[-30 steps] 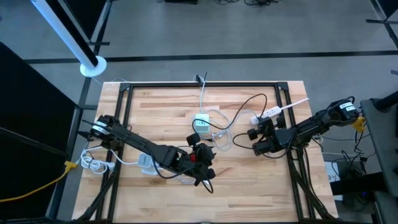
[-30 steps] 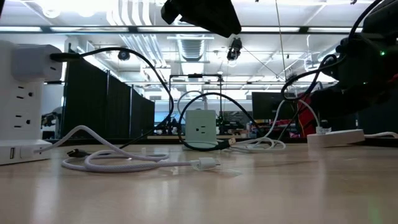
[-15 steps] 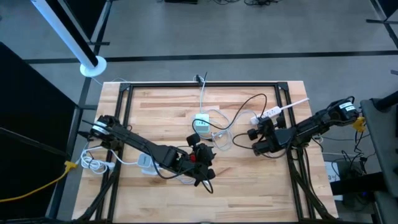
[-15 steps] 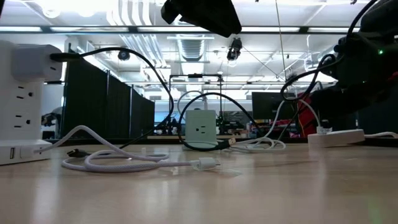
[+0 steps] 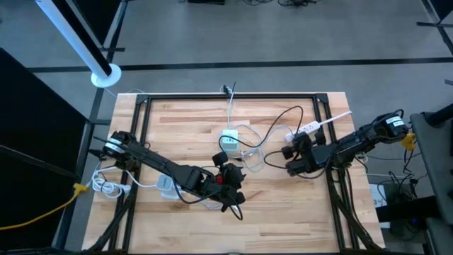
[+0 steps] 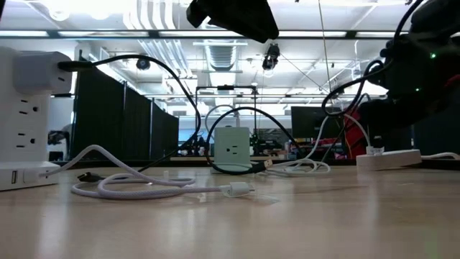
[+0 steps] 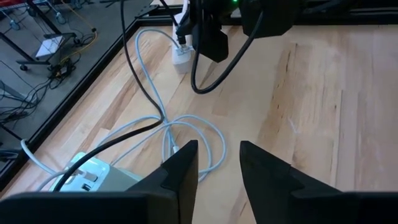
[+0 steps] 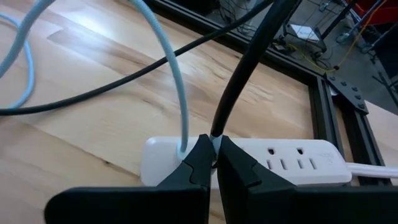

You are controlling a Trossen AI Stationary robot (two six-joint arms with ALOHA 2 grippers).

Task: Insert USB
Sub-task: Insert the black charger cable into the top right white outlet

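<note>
Two dark arms work over a wooden table [image 5: 283, 219], with a white cube charger [image 5: 229, 140] near the table's middle serving as the landmark. Right gripper [image 8: 215, 163]: its two fingers are pressed together on a black cable [image 8: 244, 74], pinching it just above a white power strip [image 8: 280, 160]. The strip lies flat on the wood, well to the right of the cube charger and close to the black frame rail [image 8: 323, 118] on the table's right side; a pale blue-white cable [image 8: 174, 81] runs into the strip's end right beside the pinched black one. In the high view this gripper [image 5: 289, 160] sits to the right of the cube charger, with the power strip [image 5: 306, 129] just beyond it. Left gripper [image 7: 219, 163]: its fingers stand a little apart with bare wood showing between them, holding nothing. In the high view it [image 5: 233, 195] hangs on the near side of the cube charger, above loose white cable loops [image 7: 186, 134]. Low view: the cube charger [image 6: 232, 147] stands upright, and a white USB plug [image 6: 236, 190] lies flat on the table in front of it, at the end of a coiled white cord [image 6: 136, 185], apart from both grippers. A second white outlet block [image 6: 25, 119] stands at the far left of that view, well apart from the cube charger.
</note>
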